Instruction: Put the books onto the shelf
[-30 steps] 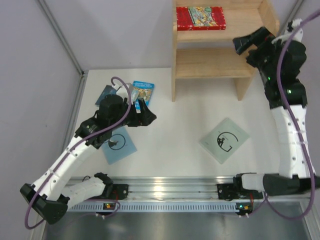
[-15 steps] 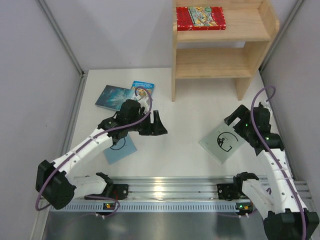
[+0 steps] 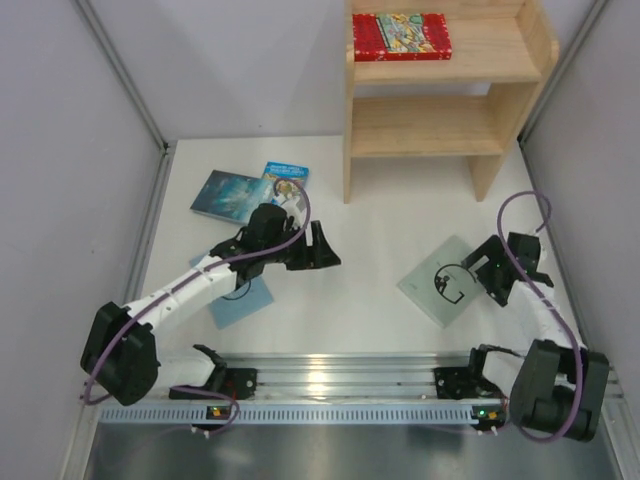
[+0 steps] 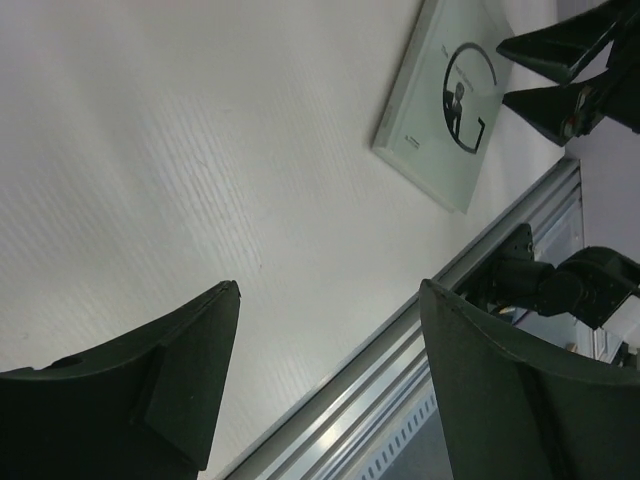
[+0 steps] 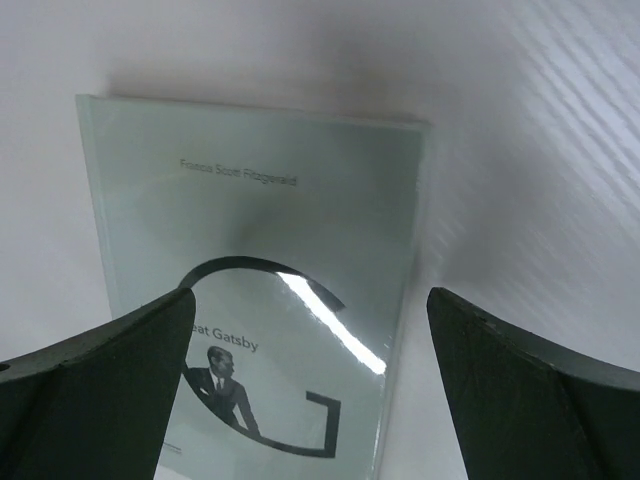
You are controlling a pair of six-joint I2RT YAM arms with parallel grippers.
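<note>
From above, the wooden shelf (image 3: 450, 125) stands at one o'clock on the desk (image 3: 370, 215), with a red book (image 3: 401, 36) lying flat on its top tier. At ten o'clock a teal book (image 3: 229, 194) and a blue book (image 3: 287, 176) lie side by side. A pale book (image 3: 243, 302) peeks from under the left arm at eight o'clock, and a second pale book (image 3: 443, 283) lies flat at four o'clock. The left pincer (image 3: 327, 250) hovers mid-desk, released and empty. The right pincer (image 3: 482, 279), spread wide, sits at the second pale book's three o'clock edge. The left wrist view shows only bare desk and the metal rail between its fingers. In the right wrist view the glossy cover lies between wide fingers, nothing gripped. I judge that book light, bendy and slick; since it lies flat, it wants pinching along one long edge.
</note>
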